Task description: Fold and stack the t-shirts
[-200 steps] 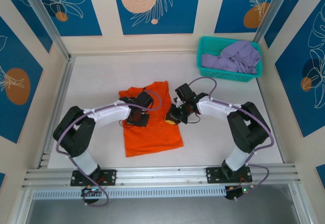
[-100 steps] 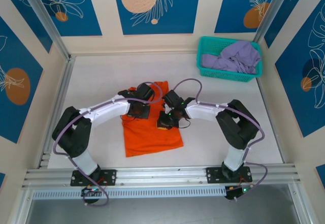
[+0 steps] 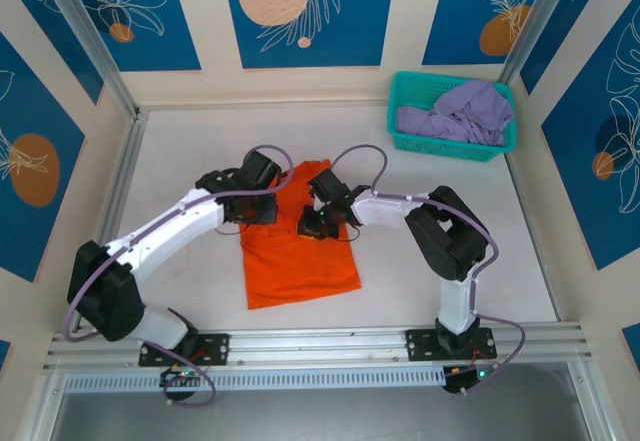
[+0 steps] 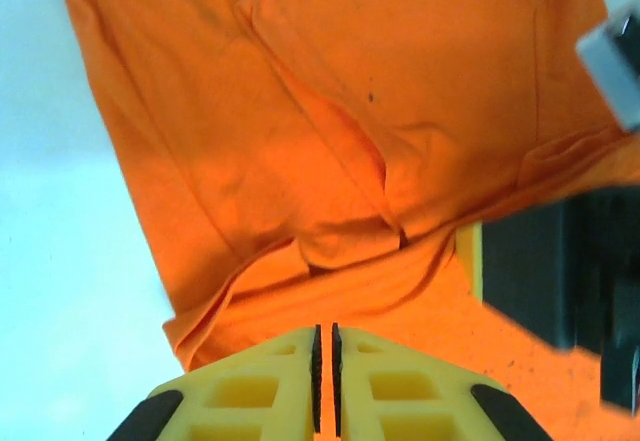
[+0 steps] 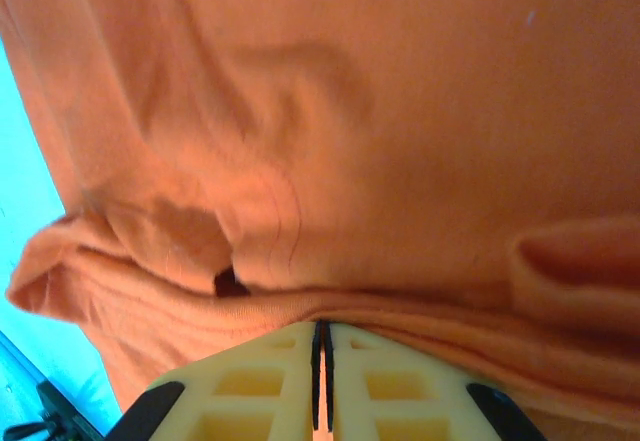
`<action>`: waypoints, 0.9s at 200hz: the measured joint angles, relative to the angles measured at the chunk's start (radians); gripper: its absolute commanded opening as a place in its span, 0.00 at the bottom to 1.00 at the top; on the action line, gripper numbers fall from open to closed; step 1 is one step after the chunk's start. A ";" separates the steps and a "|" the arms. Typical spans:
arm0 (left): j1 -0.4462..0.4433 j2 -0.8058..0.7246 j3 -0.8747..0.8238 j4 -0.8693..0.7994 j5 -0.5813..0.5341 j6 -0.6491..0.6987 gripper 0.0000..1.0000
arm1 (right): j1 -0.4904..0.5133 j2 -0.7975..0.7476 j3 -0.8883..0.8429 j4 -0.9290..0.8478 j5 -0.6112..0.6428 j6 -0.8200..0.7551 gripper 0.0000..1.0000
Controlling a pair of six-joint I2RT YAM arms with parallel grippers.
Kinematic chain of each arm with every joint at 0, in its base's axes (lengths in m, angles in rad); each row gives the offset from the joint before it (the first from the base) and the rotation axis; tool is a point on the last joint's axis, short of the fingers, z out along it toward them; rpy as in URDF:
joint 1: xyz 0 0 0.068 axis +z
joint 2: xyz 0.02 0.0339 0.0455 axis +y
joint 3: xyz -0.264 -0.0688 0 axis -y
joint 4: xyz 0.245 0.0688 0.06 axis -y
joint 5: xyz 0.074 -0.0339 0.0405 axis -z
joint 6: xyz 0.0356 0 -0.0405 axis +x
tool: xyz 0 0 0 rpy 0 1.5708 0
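Observation:
The orange t-shirt (image 3: 300, 261) lies on the white table, its upper part bunched under both grippers. My left gripper (image 3: 252, 211) hovers above the shirt's upper left. In the left wrist view its jaws (image 4: 324, 327) stand a thin slit apart, with orange cloth (image 4: 300, 111) in the slit and folds just ahead. My right gripper (image 3: 310, 226) is close beside it near the shirt's middle. In the right wrist view it (image 5: 322, 323) is open a thin slit at a folded edge of the cloth (image 5: 400, 111). The lavender t-shirt (image 3: 460, 111) lies crumpled in the basket.
A teal mesh basket (image 3: 455, 145) stands at the far right corner. Blue patterned walls close in the white table (image 3: 180, 151) on three sides. The right gripper's dark body (image 4: 560, 261) shows close by at the right of the left wrist view.
Both arms have stretched farther from their bases, and the grippers have slid up and left over the orange shirt. The left jaws have eased slightly apart.

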 measured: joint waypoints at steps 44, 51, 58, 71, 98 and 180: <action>0.000 -0.098 -0.151 -0.015 0.037 -0.018 0.19 | -0.058 0.040 0.098 0.026 -0.015 0.035 0.14; 0.000 -0.108 -0.175 -0.013 0.051 -0.017 0.24 | -0.066 0.045 0.121 0.027 -0.019 0.040 0.14; 0.000 -0.112 -0.196 -0.013 0.070 -0.015 0.26 | -0.072 0.050 0.142 0.029 -0.023 0.046 0.14; 0.000 -0.106 -0.219 -0.006 0.114 -0.015 0.25 | -0.080 0.056 0.175 0.030 -0.034 0.053 0.14; 0.000 -0.051 -0.230 0.045 0.193 0.002 0.22 | -0.085 0.055 0.193 0.035 -0.049 0.056 0.15; 0.196 -0.091 -0.393 0.146 0.264 -0.042 0.00 | 0.016 -0.190 -0.166 0.063 -0.132 -0.048 0.06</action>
